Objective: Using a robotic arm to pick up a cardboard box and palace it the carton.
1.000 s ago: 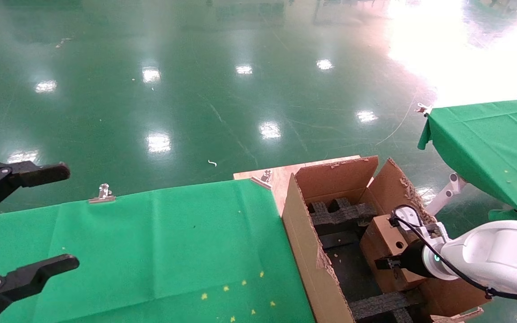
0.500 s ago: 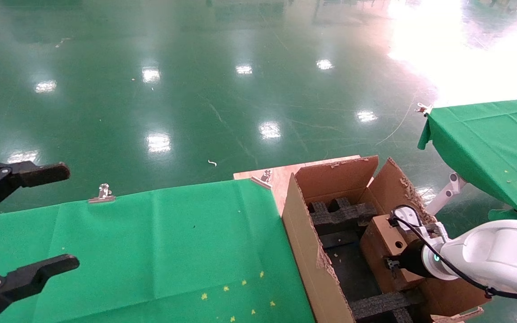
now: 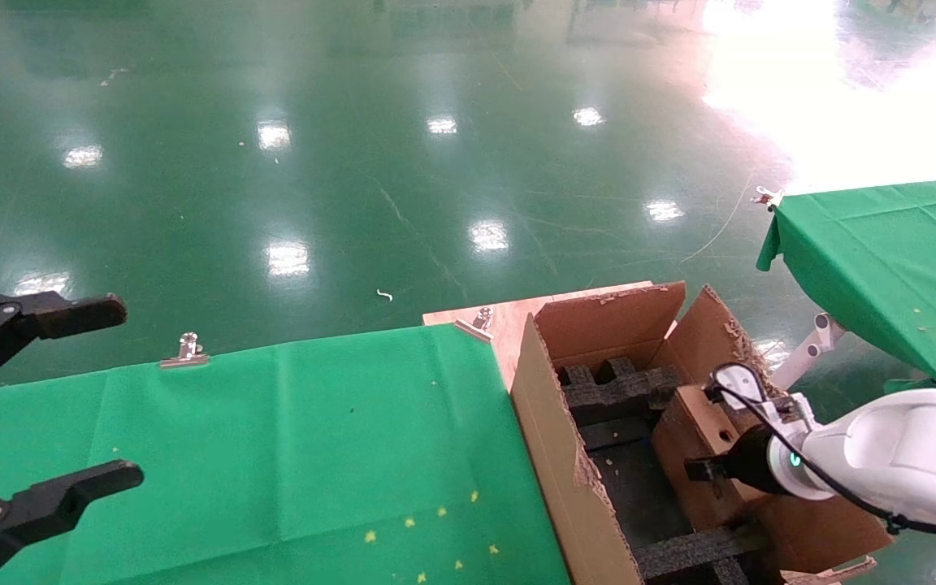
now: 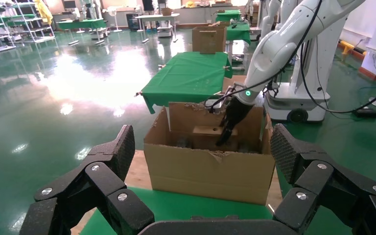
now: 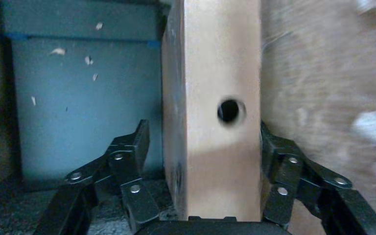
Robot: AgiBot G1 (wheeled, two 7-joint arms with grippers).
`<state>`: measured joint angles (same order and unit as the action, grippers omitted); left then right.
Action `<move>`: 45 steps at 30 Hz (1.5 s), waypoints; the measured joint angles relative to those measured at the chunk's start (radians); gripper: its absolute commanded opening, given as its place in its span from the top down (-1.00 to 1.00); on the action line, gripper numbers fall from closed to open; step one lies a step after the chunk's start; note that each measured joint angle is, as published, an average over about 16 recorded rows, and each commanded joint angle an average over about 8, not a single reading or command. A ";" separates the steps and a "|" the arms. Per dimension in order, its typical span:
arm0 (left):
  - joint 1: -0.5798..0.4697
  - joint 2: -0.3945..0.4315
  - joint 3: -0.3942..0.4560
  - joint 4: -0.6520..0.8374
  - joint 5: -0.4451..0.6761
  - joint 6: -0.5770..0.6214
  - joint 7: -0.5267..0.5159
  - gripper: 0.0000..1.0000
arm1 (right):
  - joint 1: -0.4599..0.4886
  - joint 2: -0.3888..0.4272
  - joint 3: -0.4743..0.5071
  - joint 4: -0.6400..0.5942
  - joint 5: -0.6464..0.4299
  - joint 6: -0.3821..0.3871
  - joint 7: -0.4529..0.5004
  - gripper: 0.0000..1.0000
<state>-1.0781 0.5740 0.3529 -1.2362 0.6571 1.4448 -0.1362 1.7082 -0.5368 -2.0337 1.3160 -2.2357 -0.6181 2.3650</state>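
The small cardboard box [image 3: 699,422] stands on edge inside the carton [image 3: 549,422], against its right wall, with its round hole facing my right wrist camera [image 5: 215,73]. My right gripper [image 3: 704,470], on the white robotic arm [image 3: 899,455], reaches into the carton. Its fingers [image 5: 132,147] straddle the box's narrow side. One finger shows a gap to the box and the other is at its edge, so the gripper [image 5: 204,132] is open. My left gripper [image 3: 123,392] hangs open and empty over the green table's left end. The left wrist view shows the carton [image 4: 205,171] and the box [image 4: 210,132] from afar.
Black foam inserts [image 3: 614,386] line the carton's floor. The green-clothed table [image 3: 273,455] lies left of the carton, with metal clips [image 3: 185,351] on its far edge. A second green table [image 3: 890,252] stands at the right. Glossy green floor lies beyond.
My right arm has lifted and drawn back slightly. The box has stayed standing in the carton. The left arm has not moved.
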 measured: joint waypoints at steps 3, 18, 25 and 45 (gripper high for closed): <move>0.000 0.000 0.000 0.000 0.000 0.000 0.000 -1.00 | 0.017 0.009 0.007 0.009 -0.012 -0.005 0.002 -1.00; 0.000 0.000 0.000 0.000 0.000 0.000 0.000 -1.00 | 0.188 0.029 0.077 0.044 0.034 0.098 -0.107 -1.00; 0.000 0.000 0.000 0.000 0.000 0.000 0.000 -1.00 | 0.285 0.013 0.099 0.054 0.174 0.236 -0.254 -1.00; 0.000 0.000 0.000 0.000 0.000 -0.001 0.000 -1.00 | 0.242 -0.012 0.275 0.050 0.423 0.204 -0.545 -1.00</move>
<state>-1.0779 0.5737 0.3529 -1.2359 0.6570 1.4442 -0.1361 1.9501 -0.5487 -1.7588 1.3659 -1.8123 -0.4143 1.8202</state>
